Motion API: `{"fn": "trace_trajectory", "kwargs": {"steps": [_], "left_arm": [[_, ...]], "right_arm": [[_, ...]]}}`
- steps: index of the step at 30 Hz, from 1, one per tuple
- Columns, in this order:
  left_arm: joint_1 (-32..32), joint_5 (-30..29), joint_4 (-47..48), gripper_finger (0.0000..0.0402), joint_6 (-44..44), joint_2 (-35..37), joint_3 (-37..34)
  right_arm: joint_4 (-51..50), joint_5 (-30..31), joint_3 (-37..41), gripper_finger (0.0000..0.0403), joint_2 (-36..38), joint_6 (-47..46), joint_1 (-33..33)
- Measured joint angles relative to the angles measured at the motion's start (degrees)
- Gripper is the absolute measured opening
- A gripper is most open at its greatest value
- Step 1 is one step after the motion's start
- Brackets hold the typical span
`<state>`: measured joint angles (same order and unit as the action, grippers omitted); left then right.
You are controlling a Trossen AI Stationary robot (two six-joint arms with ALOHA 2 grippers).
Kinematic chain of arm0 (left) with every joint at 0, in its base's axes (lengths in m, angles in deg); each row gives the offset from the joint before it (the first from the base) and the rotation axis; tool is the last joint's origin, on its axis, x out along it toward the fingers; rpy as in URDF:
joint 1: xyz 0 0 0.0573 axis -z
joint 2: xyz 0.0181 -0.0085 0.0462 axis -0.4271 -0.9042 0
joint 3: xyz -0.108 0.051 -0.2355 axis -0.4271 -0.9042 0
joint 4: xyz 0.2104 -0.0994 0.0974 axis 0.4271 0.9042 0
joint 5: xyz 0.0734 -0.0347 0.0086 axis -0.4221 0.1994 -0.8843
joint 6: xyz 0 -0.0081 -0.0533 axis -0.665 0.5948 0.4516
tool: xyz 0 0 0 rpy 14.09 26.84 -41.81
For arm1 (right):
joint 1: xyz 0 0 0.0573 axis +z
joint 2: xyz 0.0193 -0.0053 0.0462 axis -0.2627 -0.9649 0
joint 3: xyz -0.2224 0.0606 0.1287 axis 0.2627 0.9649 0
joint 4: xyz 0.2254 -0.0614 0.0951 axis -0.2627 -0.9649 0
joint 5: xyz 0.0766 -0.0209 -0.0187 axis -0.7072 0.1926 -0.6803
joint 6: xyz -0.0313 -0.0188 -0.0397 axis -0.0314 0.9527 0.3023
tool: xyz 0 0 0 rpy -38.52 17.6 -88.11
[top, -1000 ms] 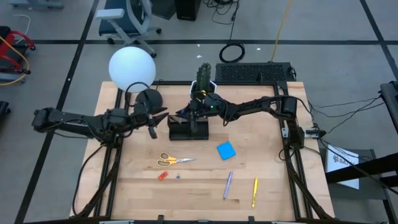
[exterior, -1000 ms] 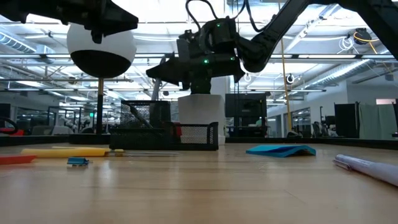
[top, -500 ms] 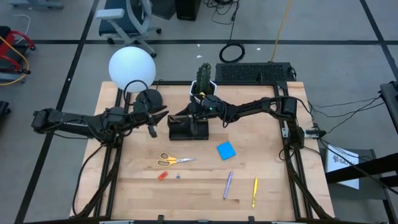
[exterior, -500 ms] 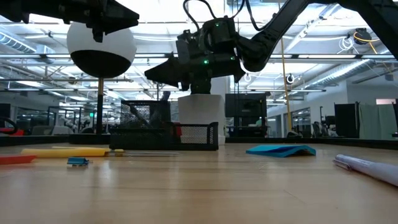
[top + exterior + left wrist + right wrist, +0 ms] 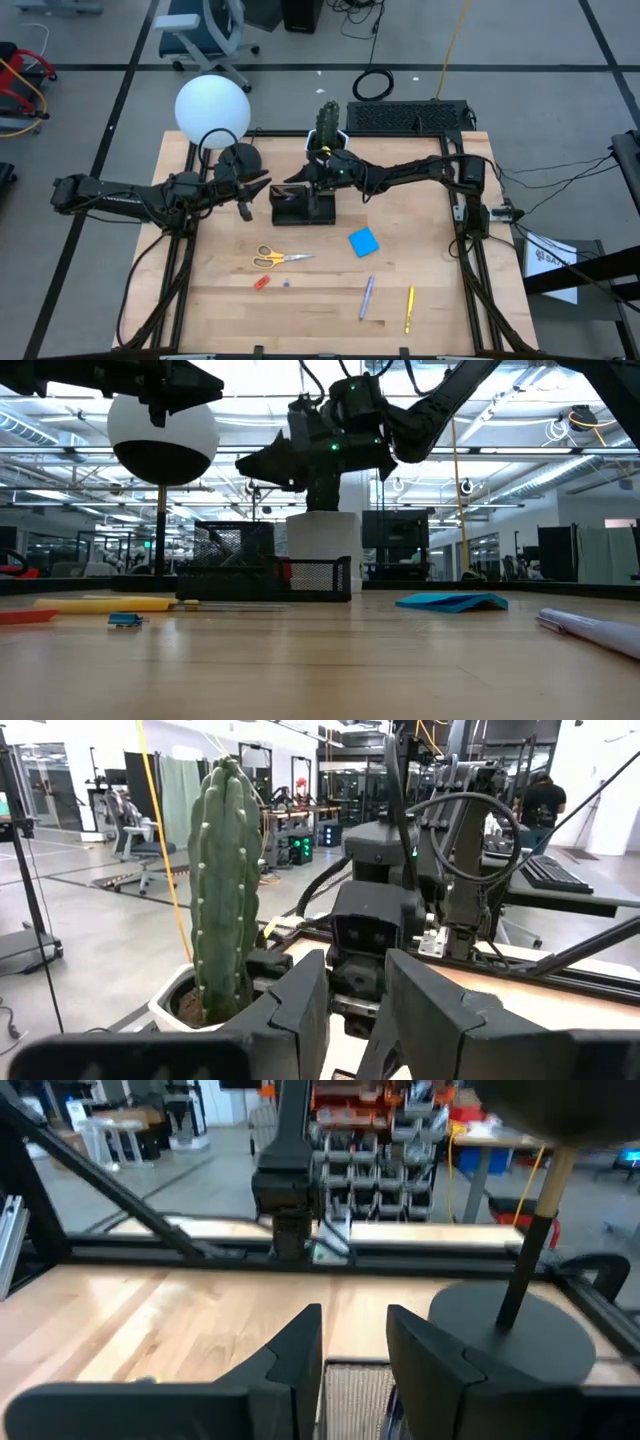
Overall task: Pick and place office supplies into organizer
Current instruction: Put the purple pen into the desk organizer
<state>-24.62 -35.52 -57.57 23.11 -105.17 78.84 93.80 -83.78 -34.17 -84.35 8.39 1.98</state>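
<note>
My left gripper (image 5: 247,193) hung left of the small black mesh organizer tray (image 5: 303,208), its fingers parted a little and holding nothing, as a second before. Above the tray, my right gripper (image 5: 296,184) had just opened from a tighter pinch and risen slightly, fingers apart and empty; I judged an item had just been dropped in. On the near table the yellow-handled scissors (image 5: 272,258), tiny red-orange piece (image 5: 261,283), blue square sticky-note pad (image 5: 364,241), purple pen (image 5: 367,296) and yellow pen (image 5: 409,308) lay loose, awaiting pickup.
</note>
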Motion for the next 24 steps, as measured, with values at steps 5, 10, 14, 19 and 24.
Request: {"fn": "trace_trajectory", "kwargs": {"steps": [5,10,14,19,24], "left_arm": [[0.0,0.0,0.1,0.0115,0.2,0.0,0.0],[0.0,0.0,1.2,0.0115,-0.9,0.0,0.0],[0.0,0.0,1.3,0.0115,-0.9,0.0,0.0],[0.0,0.0,1.5,0.0115,-0.8,0.0,0.0],[0.0,0.0,1.7,0.0115,0.8,0.0,0.0]], "right_arm": [[-7.4,0.0,0.0,0.0106,3.6,4.1,1.0],[-15.3,0.0,0.0,0.0101,8.1,9.3,2.9],[-19.4,0.0,0.0,0.0101,10.8,12.1,5.2],[-24.3,0.0,0.0,0.01,12.5,13.6,8.2],[-32.4,0.2,0.1,0.01,13.2,18.7,11.1]]}}
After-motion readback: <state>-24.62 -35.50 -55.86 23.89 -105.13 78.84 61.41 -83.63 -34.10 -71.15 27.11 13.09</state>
